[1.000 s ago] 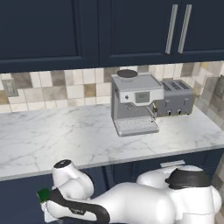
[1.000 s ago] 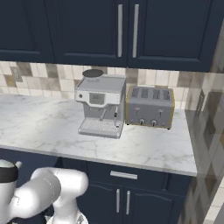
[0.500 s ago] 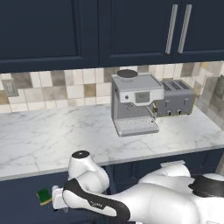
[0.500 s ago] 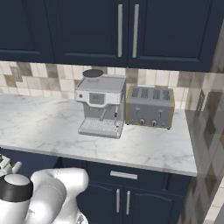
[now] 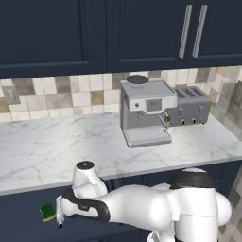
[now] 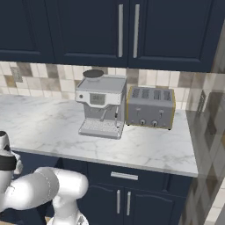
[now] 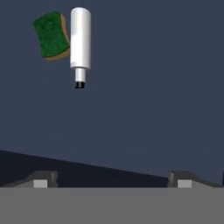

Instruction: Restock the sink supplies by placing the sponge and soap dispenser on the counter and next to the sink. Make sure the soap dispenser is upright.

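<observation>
The green and yellow sponge (image 7: 51, 36) lies against the white soap dispenser (image 7: 80, 41) on a dark navy surface, at the top left of the hand view. The dispenser lies on its side, its dark nozzle pointing toward my gripper (image 7: 112, 181). The gripper is open and empty, its fingertips (image 7: 41, 180) wide apart and well short of both. In the left base view the sponge (image 5: 47, 211) and dispenser (image 5: 59, 213) sit below the counter (image 5: 47, 146) edge, just left of my lowered wrist. The sink is out of view.
A silver coffee machine (image 5: 144, 111) and a toaster (image 5: 191, 106) stand on the right part of the counter (image 6: 44, 127), against the tiled backsplash. Navy upper cabinets (image 5: 142, 33) hang above. Lower cabinet doors with silver handles (image 6: 123, 202) are at the right.
My arm has moved only a little below the counter edge, still filling the lower left of the right base view. The sponge and dispenser have stayed where they were.
</observation>
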